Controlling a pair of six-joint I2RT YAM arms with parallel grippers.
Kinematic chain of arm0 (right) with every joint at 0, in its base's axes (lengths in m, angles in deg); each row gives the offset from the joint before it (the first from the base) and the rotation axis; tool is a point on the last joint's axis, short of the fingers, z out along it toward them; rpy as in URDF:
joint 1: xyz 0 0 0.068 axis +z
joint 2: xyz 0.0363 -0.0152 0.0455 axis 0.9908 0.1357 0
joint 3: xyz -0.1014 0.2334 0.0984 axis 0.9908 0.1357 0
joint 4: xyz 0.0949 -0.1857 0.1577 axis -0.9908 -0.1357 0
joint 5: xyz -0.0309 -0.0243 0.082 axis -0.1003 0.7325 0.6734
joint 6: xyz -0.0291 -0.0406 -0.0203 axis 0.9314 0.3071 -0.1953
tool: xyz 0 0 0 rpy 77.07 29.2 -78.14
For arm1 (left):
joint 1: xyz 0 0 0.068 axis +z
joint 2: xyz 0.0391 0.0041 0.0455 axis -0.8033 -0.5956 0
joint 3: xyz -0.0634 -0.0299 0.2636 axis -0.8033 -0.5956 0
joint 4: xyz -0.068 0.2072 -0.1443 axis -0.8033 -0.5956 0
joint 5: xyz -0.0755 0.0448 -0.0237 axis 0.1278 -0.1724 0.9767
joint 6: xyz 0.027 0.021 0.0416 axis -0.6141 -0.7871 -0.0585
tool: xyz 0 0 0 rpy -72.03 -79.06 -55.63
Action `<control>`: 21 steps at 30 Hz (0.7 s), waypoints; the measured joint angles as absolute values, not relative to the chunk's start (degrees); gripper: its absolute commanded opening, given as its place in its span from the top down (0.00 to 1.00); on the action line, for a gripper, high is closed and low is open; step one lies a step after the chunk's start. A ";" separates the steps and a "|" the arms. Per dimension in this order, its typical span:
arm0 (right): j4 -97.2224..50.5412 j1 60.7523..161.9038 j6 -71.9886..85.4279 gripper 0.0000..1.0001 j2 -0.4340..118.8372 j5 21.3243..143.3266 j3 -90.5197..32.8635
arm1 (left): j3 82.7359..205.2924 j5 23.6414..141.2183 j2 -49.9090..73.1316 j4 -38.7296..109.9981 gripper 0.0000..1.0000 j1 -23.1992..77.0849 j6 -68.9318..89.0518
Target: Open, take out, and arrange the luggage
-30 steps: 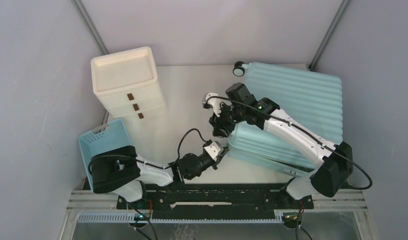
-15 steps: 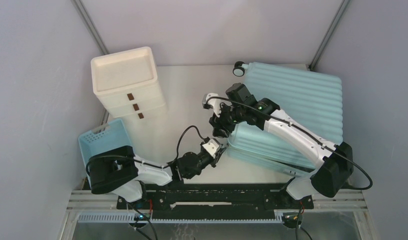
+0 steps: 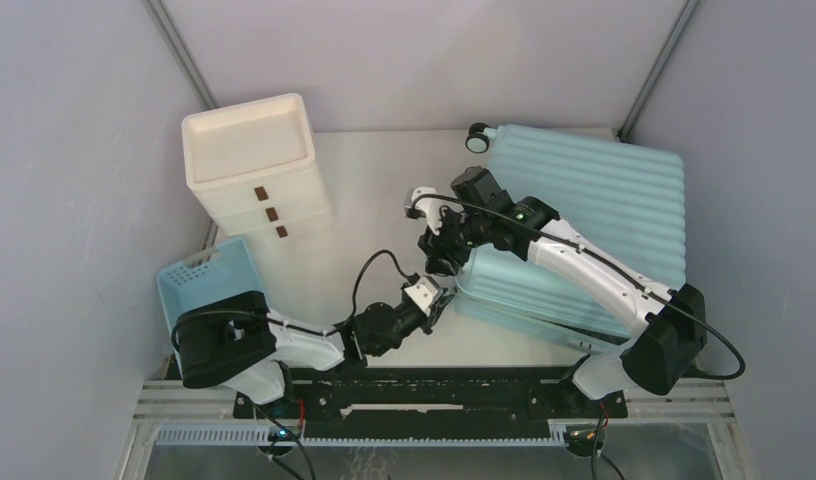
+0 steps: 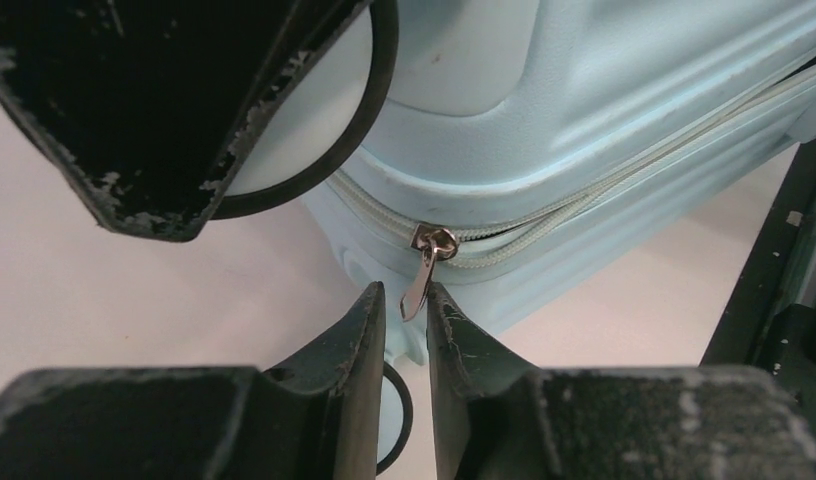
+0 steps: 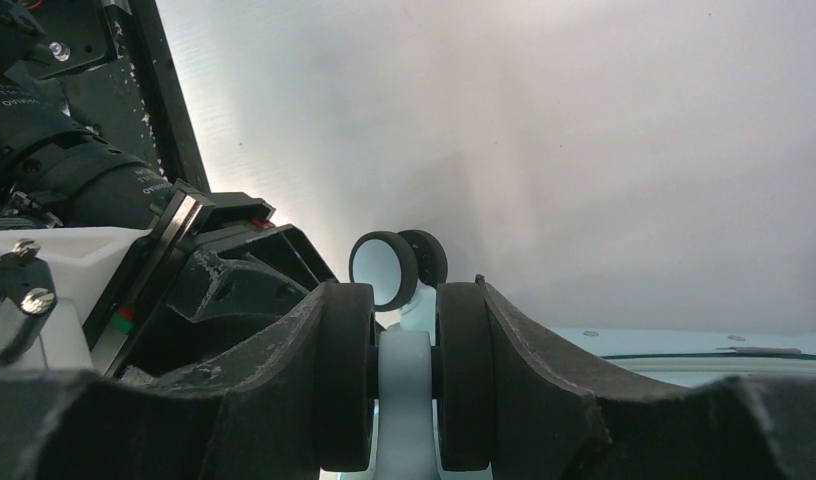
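Top external view: you have one luggage [image 3: 604,190] on the counter's [image 3: 374,170] right side. Left jaws stand narrow around its one zipper pull [image 4: 421,285], not pinching; right jaws clamp one wheel bracket [image 5: 404,372].

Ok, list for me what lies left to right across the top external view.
Blue basket → white drawer unit → left hand → luggage.
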State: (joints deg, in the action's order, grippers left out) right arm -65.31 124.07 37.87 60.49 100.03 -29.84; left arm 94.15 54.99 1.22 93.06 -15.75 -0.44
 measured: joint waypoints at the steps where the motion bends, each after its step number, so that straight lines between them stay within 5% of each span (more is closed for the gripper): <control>1: -65.33 124.09 37.87 1.00 60.49 100.05 -29.84 | 94.15 55.36 1.22 93.36 0.81 -15.75 -0.46; 4: -65.33 124.22 37.89 1.00 60.49 100.05 -29.81 | 94.15 56.32 1.20 93.84 0.99 -15.51 -0.42; 21: -65.79 124.05 40.58 1.00 57.63 101.45 -27.85 | 91.31 67.29 1.20 99.29 1.00 -11.42 0.72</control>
State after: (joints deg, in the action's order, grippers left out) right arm -65.79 124.05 40.58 57.63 101.45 -27.85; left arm 91.31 67.29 1.20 99.29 -11.42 0.72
